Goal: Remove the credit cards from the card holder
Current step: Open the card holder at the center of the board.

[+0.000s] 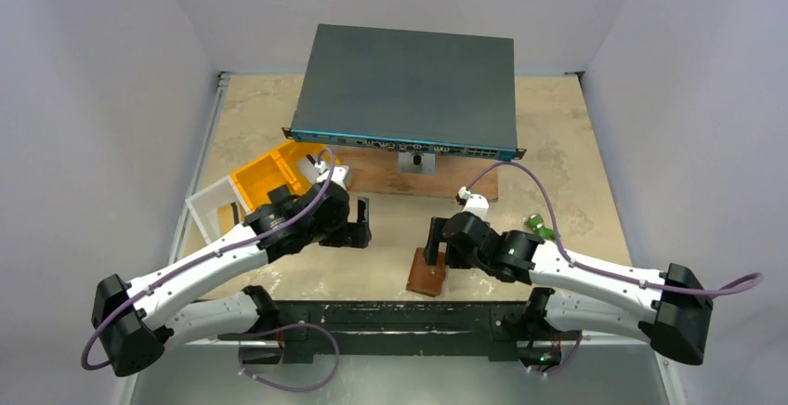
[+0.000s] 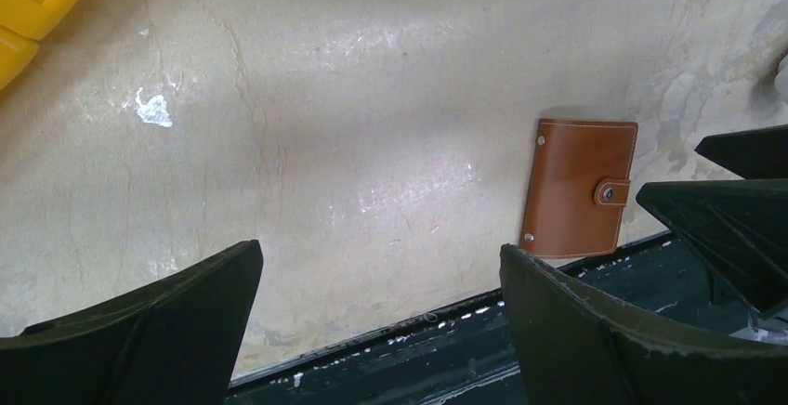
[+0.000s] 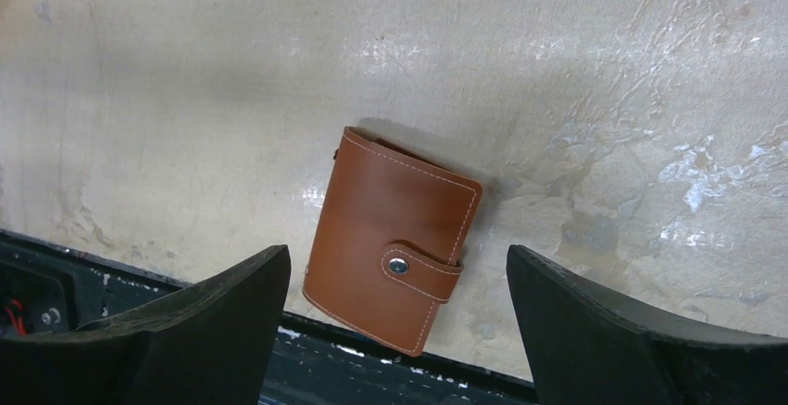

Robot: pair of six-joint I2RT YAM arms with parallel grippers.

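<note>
Hovering right gripper (image 3: 395, 261) spread wide over card holder (image 3: 390, 247); left gripper (image 2: 379, 252) likewise spread, empty, nearby | holder shut, strap snapped, flat at bench's near edge, right of middle; credit cards unseen | risk: nudge slides it off that edge; snap may resist a one-arm pull | bench mottled beige, scuffed; pale walls around

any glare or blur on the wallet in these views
right wrist: card holder sharp with a faint sheen, table glares above it; left wrist: sharp too, soft shadow along its far edge; top external: even light, card holder small and low in detail
</note>
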